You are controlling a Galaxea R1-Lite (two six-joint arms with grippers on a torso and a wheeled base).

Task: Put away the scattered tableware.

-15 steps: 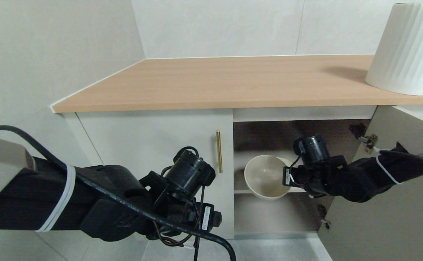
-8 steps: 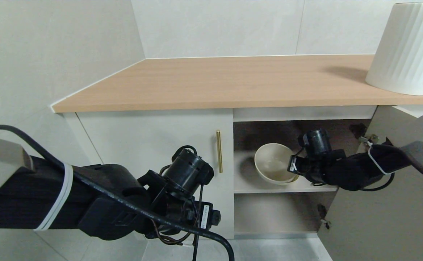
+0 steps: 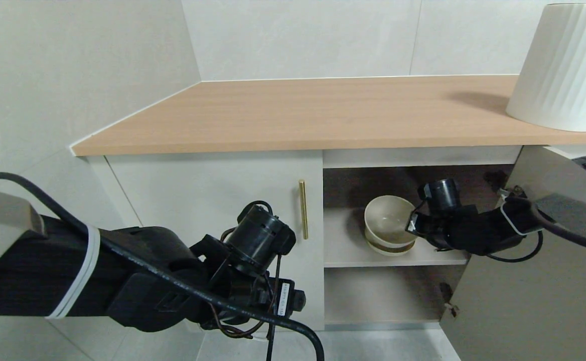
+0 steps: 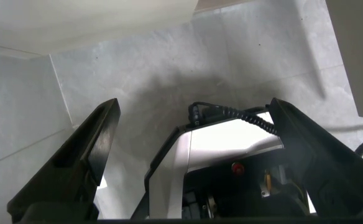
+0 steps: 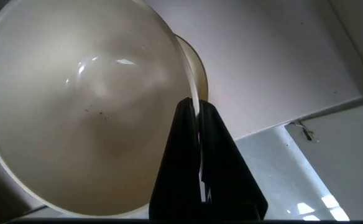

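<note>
Right gripper [image 3: 414, 226] noted inside the open cabinet, above the middle shelf [image 3: 345, 246]. Its fingers [image 5: 197, 146] are seen clamped together on the rim of a cream bowl [image 3: 386, 219], one inside the wall and one outside. The bowl is held by the edge on the robot's right, so its body lies to the left of the fingers. It is carried tilted, with the mouth turned up and out toward the cabinet opening, not level. Directly beneath it a second bowl [image 3: 391, 246] is seen standing upright on the shelf, near the front edge and about midway along it. The lower side of the held bowl appears to sit at or just inside the second bowl's rim; whether contact has been made cannot be told. The coming move is judged to turn on this: the held bowl is already over its mate, so levelling and a short lowering would be needed before release. The right arm is plainly the nearer. Left gripper [image 4: 194, 111] is recorded low beside the closed door, fingers [image 4: 82, 155] spread apart on nothing, aimed at the floor.
</note>
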